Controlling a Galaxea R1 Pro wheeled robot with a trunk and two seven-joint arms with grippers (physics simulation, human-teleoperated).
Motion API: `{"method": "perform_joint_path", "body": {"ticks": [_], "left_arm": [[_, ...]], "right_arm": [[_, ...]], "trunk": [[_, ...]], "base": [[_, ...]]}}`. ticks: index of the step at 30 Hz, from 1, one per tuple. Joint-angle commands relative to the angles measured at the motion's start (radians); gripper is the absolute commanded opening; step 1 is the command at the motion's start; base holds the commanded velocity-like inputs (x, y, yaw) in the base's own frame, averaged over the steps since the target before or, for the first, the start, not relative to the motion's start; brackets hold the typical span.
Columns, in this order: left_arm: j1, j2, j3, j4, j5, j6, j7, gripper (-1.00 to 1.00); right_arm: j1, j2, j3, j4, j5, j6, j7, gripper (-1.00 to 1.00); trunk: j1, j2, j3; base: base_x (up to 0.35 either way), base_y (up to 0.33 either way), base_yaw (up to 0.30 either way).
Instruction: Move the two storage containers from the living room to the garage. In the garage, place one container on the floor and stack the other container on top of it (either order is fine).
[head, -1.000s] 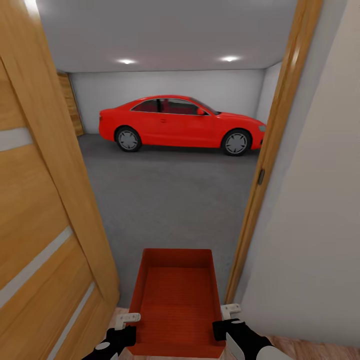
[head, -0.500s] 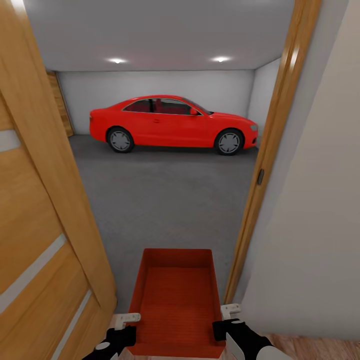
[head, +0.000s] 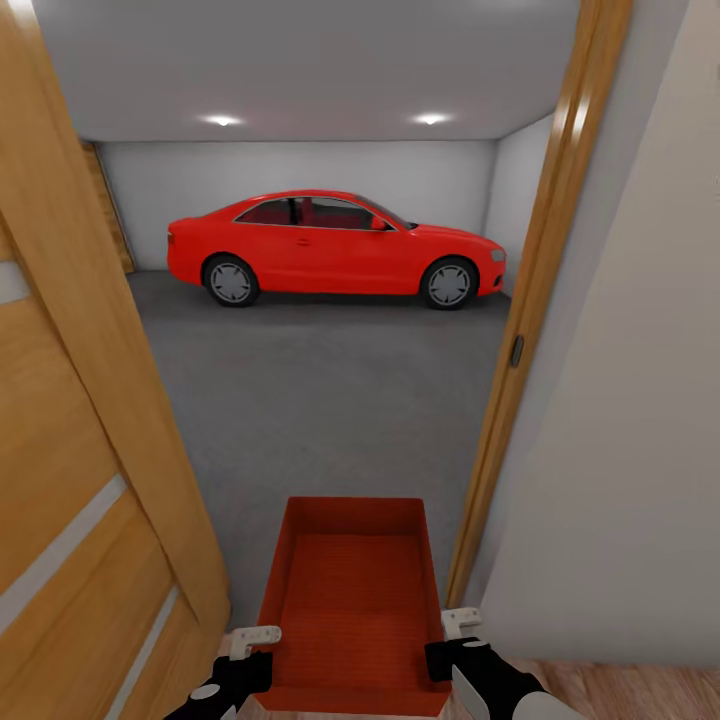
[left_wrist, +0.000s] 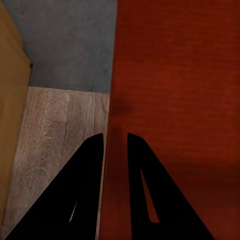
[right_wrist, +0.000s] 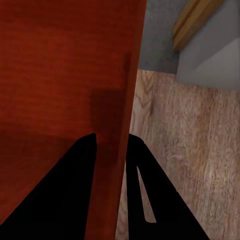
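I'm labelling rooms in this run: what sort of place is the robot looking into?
Most likely a garage, seen through a doorway: a red car is parked on a grey concrete floor between plain white walls, past an open wooden door. The robot itself stands on wood planks.

The storage container's (head: 347, 600) near end is just inside the head view's lower edge, which cuts off both arms. The open door (head: 70, 480) runs past the left edge, and its frame (head: 530, 330) hides the red car's (head: 335, 248) front tip.

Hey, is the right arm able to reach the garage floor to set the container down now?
Probably not yet: the right claw grips the container wall over wood planks at the doorway; the concrete floor lies ahead.
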Motion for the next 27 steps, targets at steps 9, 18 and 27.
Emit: {"method": "perform_joint_path", "body": {"ticks": [9, 18, 27], "left_arm": [[-0.001, 0.001, -0.018, -0.001, 0.006, -0.004, 0.008, -1.0], [-0.001, 0.001, -0.018, -0.001, 0.006, -0.004, 0.008, -1.0], [-0.001, 0.001, -0.018, -0.001, 0.006, -0.004, 0.008, -1.0]], "right_arm": [[0.0, -0.005, 0.041, 0.0, 0.018, 0.009, -0.009, -1.0], [0.0, -0.005, 0.041, 0.0, 0.018, 0.009, -0.009, -1.0], [0.0, -0.005, 0.041, 0.0, 0.018, 0.009, -0.009, -1.0]], "trunk": [[0.0, 0.0, -0.001], [0.0, 0.0, -0.001], [0.0, 0.0, -0.001]], "base": [[0.024, 0.085, -0.061], [0.003, 0.009, -0.015], [0.0, 0.001, -0.055]]}}
